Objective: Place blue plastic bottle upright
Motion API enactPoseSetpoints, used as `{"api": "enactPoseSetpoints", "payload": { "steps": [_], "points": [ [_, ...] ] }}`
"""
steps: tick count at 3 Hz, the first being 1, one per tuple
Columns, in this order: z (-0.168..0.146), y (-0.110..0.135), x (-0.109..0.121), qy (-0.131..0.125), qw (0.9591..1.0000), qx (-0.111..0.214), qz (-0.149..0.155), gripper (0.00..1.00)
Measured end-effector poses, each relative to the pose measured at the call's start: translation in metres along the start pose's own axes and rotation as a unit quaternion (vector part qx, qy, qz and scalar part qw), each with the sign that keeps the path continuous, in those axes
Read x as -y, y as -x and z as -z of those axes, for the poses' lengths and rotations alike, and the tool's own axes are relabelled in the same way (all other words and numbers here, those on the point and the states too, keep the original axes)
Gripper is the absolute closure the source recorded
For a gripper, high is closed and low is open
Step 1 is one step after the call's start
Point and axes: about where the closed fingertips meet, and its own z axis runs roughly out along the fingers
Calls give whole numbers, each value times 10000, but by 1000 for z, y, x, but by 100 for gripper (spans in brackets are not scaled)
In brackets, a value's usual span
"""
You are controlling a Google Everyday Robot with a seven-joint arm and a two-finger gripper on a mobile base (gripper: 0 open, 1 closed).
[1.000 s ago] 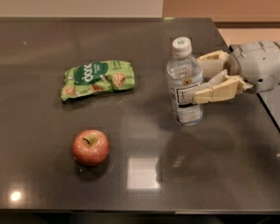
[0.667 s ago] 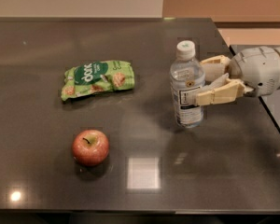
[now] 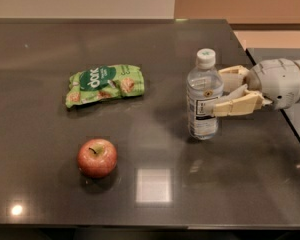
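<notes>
The blue plastic bottle (image 3: 204, 96) is clear with a white cap and a white label. It stands upright on the dark table (image 3: 155, 194), right of centre. My gripper (image 3: 216, 93) reaches in from the right at the bottle's mid height. One beige finger (image 3: 237, 105) crosses the front of the label and the other (image 3: 233, 75) passes behind the bottle. The fingers are closed on the bottle's body. The bottle's base appears to rest on the tabletop.
A green snack bag (image 3: 105, 85) lies flat at left of centre. A red apple (image 3: 97, 157) sits at the front left. The table's right edge (image 3: 285, 119) runs just under my gripper's wrist, with another dark surface beyond it.
The bottle and my gripper have shifted together slightly to the right and toward the front. The bottle stays upright in the grip. The apple and bag have not moved.
</notes>
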Motion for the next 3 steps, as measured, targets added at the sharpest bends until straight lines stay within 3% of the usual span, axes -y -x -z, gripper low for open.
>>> {"api": "enactPoseSetpoints", "payload": {
  "steps": [3],
  "points": [
    [6,-19,3,-73,9992,383,-27,100]
  ]
}}
